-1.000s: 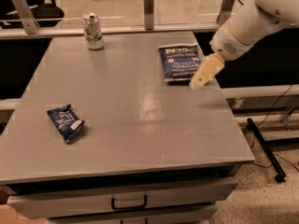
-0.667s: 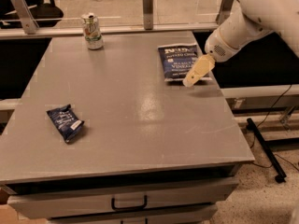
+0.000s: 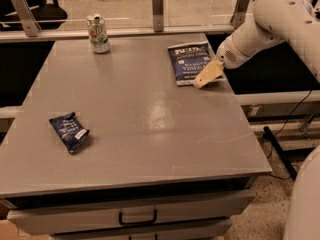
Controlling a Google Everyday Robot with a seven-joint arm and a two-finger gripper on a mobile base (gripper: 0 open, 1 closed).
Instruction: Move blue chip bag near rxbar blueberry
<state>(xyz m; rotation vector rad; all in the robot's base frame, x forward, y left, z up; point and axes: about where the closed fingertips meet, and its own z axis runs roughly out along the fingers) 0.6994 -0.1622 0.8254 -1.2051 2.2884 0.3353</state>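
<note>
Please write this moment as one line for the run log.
claw: at blue chip bag near-right corner | bag: flat, table far right | rxbar blueberry: near left, apart | move: not done

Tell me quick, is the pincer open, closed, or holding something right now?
Pincer: at the near right corner of the blue chip bag on the table; open, closed or gripping cannot be told.

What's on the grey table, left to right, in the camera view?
In order: small dark-blue snack-bar wrapper → green-and-white metal can → large dark-blue crinkly chip bag → beige gripper, at the bag's near right corner.
</note>
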